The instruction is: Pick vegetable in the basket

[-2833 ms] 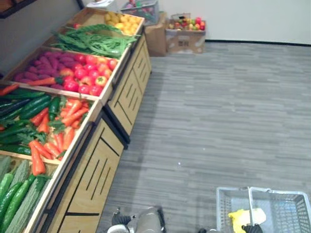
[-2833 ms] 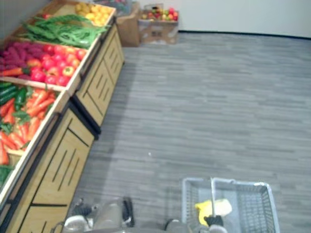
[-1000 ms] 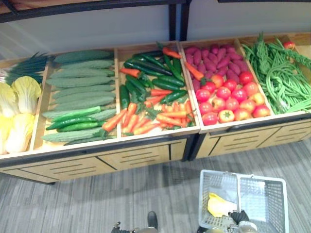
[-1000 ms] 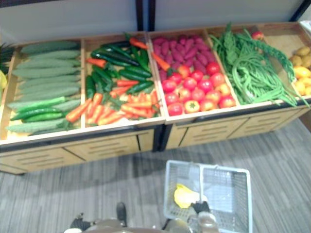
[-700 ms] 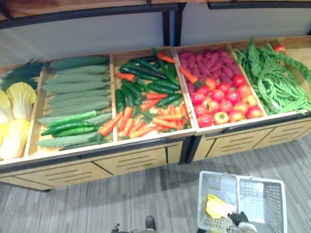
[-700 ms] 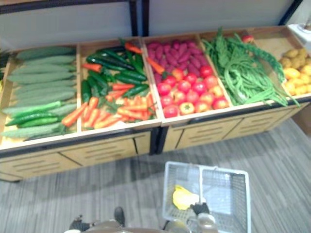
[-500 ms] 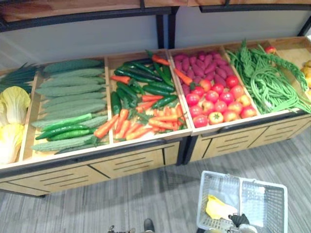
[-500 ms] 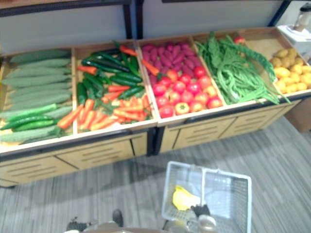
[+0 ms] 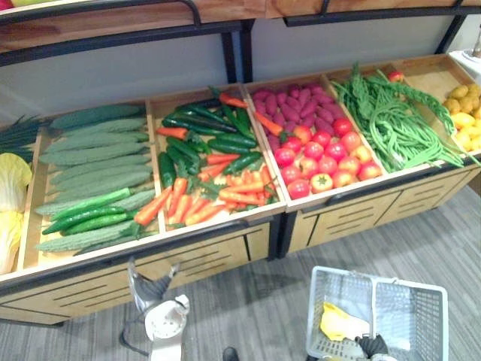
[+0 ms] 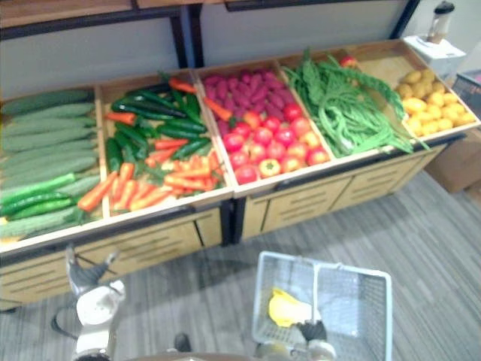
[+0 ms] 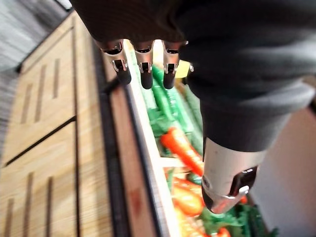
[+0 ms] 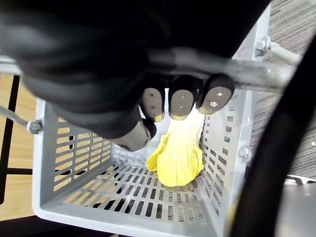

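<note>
Curling round the thin grey metal handle of the pale grey perforated plastic basket, the right hand has its dark-tipped fingers closed on that bar, which its own wrist view shows from close; the eye views give it as a dark shape at the basket's middle, above the grey striped floor; the yellow leafy vegetable lies on the basket's mesh bottom, left of the handle, touched by no hand; the left hand is raised before the long wooden display stand, its fingers spread and nearly straight, holding nothing; its wrist view looks past the fingertips along the stand's front edge to orange carrots and slim green cucumbers; the eye views add red tomatoes and long green beans farther right.
</note>
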Robot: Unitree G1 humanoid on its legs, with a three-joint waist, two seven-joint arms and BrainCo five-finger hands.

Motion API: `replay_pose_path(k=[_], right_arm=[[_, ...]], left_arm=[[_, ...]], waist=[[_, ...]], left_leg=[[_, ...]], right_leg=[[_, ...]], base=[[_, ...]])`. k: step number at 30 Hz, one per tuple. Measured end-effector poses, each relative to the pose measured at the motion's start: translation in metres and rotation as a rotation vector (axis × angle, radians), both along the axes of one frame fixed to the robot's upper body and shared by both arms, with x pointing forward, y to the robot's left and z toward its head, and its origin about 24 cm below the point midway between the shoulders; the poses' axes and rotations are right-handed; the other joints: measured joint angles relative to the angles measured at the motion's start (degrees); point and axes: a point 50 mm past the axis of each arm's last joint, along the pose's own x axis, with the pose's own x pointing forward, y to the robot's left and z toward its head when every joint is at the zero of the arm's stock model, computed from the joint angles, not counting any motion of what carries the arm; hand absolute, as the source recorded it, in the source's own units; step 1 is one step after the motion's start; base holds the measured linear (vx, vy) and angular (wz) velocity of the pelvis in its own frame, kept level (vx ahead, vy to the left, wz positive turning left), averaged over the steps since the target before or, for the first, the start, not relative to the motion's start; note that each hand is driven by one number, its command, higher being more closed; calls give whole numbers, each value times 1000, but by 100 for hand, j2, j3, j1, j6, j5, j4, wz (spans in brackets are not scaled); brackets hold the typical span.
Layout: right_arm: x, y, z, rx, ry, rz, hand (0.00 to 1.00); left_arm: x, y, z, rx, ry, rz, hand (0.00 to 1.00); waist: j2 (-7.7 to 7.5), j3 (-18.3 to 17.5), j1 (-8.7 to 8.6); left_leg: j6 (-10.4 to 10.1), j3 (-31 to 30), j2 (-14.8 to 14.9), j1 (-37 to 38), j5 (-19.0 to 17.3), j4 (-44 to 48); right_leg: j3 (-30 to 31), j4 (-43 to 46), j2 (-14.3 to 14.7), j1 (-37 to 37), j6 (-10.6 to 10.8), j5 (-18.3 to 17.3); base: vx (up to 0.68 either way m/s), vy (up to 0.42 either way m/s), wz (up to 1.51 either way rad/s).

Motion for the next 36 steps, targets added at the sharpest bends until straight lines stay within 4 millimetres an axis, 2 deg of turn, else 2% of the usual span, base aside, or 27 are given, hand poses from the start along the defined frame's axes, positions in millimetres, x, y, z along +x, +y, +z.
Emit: replay_pose_path(k=[4,7,10,12,13,18,21,25,29,36], right_arm=[[8,1,4,-14,-27,42,100],[18,-1,8,-29,-59,65,100],[22,-2,11,-37,-75,73,100],[26,-3,13,-42,-93,77,100],[29,-3,14,-48,-100,95,100],[42,-9,22,-79,-141,119,100],[44,-12,25,-91,-155,125,100],[47,-16,28,-106,-174,130,100],[55,-20,35,-129,-216,152,100],[62,-16,41,-135,-257,180,100]], left_arm=[[9,6,30,136,-92,-10,0],[27,10,55,262,-147,-69,0],[39,13,70,311,-191,-84,0],[48,17,80,371,-199,-100,0],[53,22,86,423,-187,-105,0],[76,51,108,624,-57,-152,0],[94,57,126,825,41,-260,0],[107,56,138,993,138,-357,0],[118,55,140,1092,227,-420,0],[126,48,145,1172,248,-501,0]], waist=[[16,-4,4],[40,12,-12],[61,39,-16],[80,124,-81],[89,153,-132],[126,295,-137],[135,395,-140],[185,505,-155],[259,660,-155],[286,826,-158]], left_leg=[[-13,261,37,-22,-38,23],[-15,419,77,-154,-39,28],[-15,525,105,-210,-39,31],[-15,534,110,-211,-39,27],[-15,540,113,-259,-39,22],[-11,678,99,-406,-35,36],[-12,684,82,-412,-35,38],[-12,701,67,-409,-35,38],[-12,843,67,-516,-35,39],[-12,976,47,-668,-35,40]], right_leg=[[312,12,63,-211,-58,40],[521,42,127,-481,-116,90],[615,39,165,-600,-140,124],[624,31,172,-608,-140,129],[636,21,177,-662,-143,143],[794,-66,196,-868,-142,253],[824,-106,191,-876,-133,266],[889,-112,182,-903,-131,270],[1044,-116,199,-1100,-152,371],[1207,-94,199,-1361,-138,452]], base=[[40,1,-33],[7,-18,-33],[8,-27,-21],[8,-16,-3],[-6,-15,-9],[28,-7,-15],[64,-3,-6],[41,-4,-7],[3,-6,-16],[-10,-10,-13]])
